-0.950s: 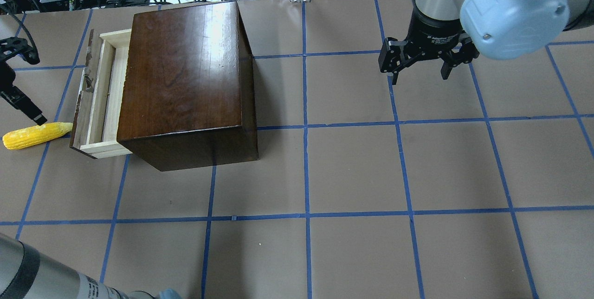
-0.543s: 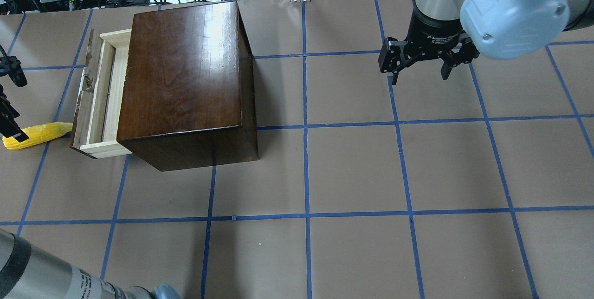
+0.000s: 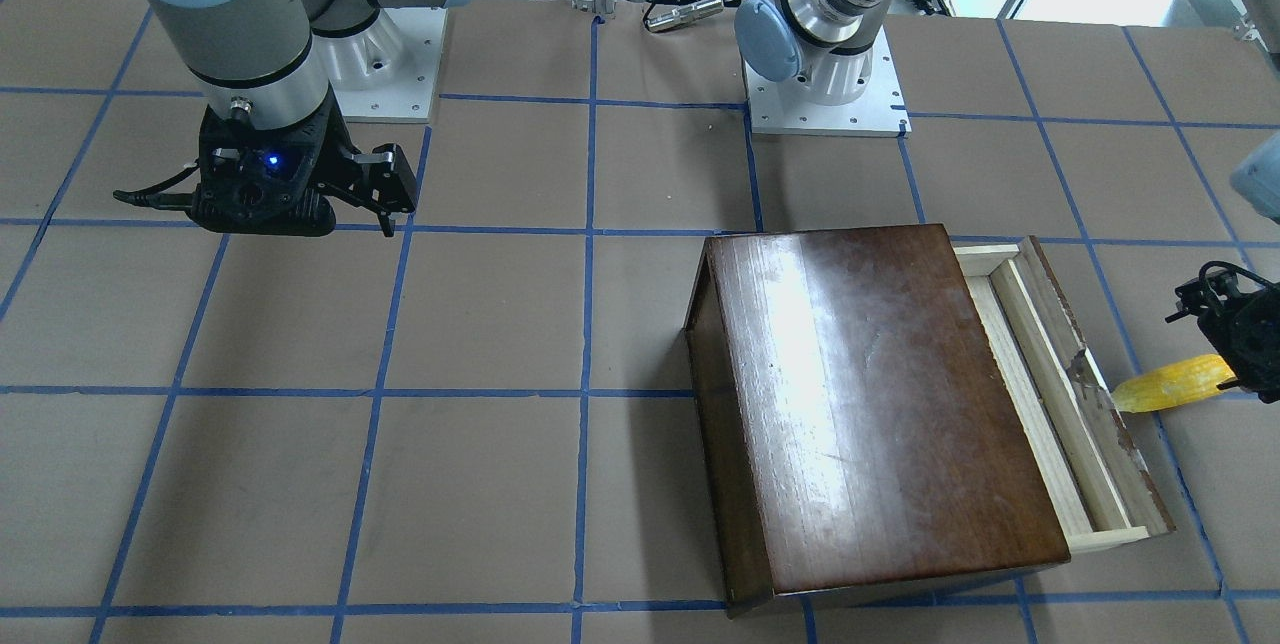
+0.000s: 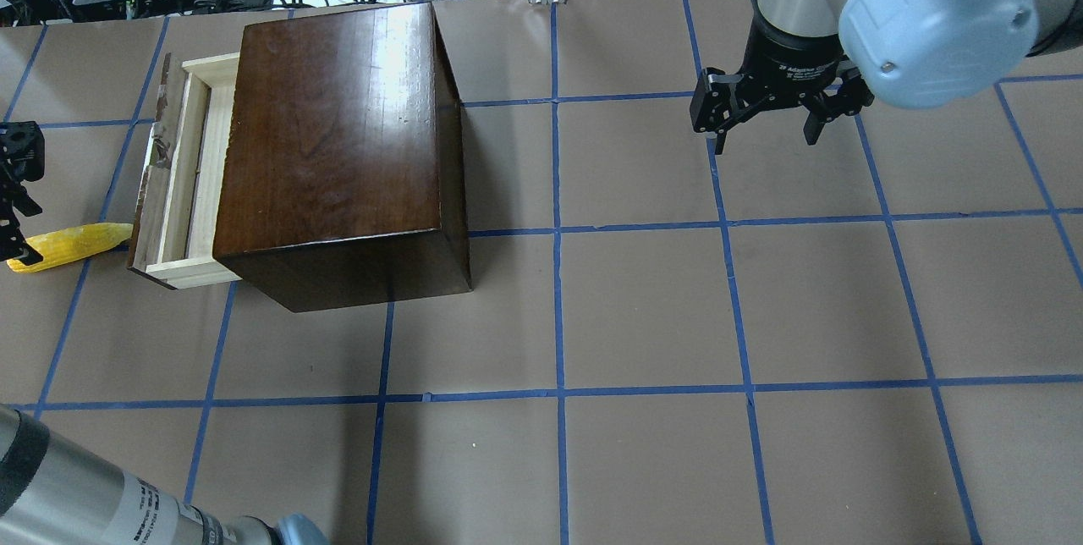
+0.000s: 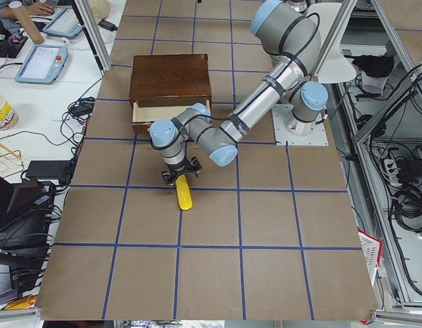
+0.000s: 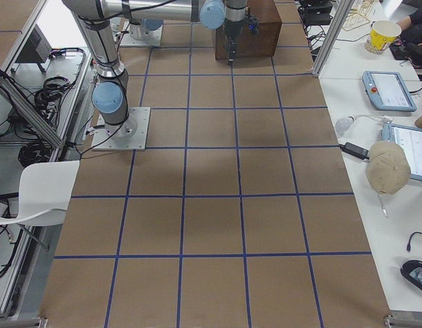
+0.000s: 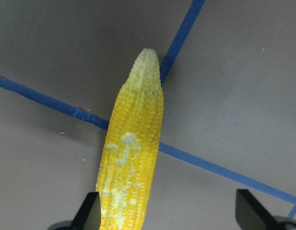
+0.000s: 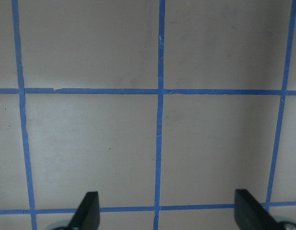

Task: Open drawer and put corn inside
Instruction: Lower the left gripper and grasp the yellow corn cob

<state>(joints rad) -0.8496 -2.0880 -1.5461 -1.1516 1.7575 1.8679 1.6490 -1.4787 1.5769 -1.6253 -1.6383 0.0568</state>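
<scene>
"Where's the corn [image 4: 72,244]?"
"On the desk, tip just beside the open drawer [image 4: 182,181] front. Left gripper [image 7: 169,211] spread wide over it, gripping nothing; right gripper [image 4: 766,139] open, empty, well away from the drawer."

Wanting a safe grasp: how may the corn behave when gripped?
The corn looks round and tapered, so it may roll or slip toward its tip. Its bumpy kernels probably give grip. It lies near one finger of the left gripper, so closing may push it first.
</scene>
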